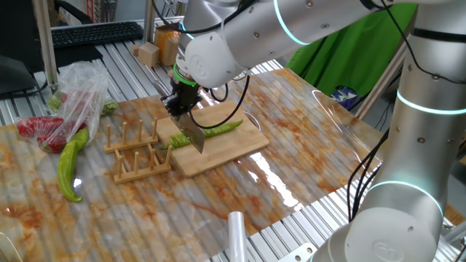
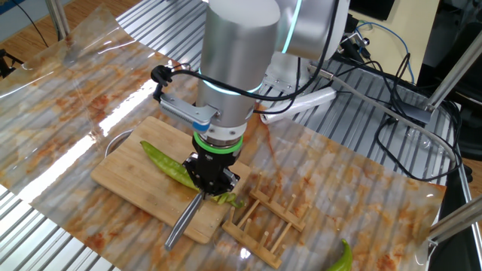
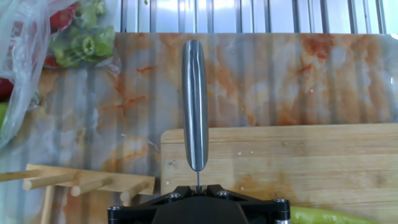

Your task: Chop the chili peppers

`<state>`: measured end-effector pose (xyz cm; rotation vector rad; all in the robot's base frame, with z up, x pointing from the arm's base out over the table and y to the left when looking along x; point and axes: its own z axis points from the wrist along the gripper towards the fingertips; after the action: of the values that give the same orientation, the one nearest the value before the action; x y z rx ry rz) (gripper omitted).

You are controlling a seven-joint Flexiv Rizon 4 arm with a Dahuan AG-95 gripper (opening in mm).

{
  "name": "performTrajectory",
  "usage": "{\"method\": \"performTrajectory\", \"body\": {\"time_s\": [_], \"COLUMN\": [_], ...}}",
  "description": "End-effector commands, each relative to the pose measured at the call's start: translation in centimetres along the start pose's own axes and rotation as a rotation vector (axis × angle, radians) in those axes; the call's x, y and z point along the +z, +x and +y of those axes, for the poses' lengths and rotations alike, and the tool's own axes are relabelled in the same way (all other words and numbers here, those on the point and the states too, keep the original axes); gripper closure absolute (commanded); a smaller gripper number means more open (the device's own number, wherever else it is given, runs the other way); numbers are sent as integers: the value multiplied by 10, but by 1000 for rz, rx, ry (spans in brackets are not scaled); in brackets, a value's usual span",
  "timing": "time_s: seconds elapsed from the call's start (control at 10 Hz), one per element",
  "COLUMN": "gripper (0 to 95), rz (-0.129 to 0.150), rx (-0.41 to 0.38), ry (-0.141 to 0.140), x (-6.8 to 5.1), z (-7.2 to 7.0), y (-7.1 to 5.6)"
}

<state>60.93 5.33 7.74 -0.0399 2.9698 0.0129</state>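
One green chili pepper (image 1: 218, 129) lies on the wooden cutting board (image 1: 233, 149). It also shows in the other fixed view (image 2: 167, 164) and at the bottom right of the hand view (image 3: 323, 216). My gripper (image 1: 182, 102) is shut on a knife (image 1: 194, 135) with a steel handle (image 3: 194, 106). The blade points down and crosses the chili near one end, with a short green part (image 2: 227, 199) on its far side. In the other fixed view the gripper (image 2: 213, 177) stands over the board's right side. The blade's contact with the chili is hidden in the hand view.
A wooden peg rack (image 1: 138, 153) stands beside the board. A clear plastic bag with red peppers (image 1: 65, 109) and a paler curved pepper (image 1: 69, 164) lie left of it. Cut green pieces (image 3: 84, 43) lie by the bag. A white roll (image 1: 237, 233) is at the table's front edge.
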Motion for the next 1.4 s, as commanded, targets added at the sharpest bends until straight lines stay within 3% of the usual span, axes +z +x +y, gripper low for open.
{"method": "performTrajectory", "body": {"time_s": [0.1,0.7,0.9,1.1,1.2,1.4], "gripper": [950,950,950,950,950,950], "rz": [-2,-7,-21,-60,-64,-59], "rx": [-2,-13,-19,-20,-18,-10], "ry": [0,0,6,36,38,40], "x": [0,4,21,56,59,53], "z": [-1,0,3,6,7,6], "y": [0,1,4,7,7,7]}}
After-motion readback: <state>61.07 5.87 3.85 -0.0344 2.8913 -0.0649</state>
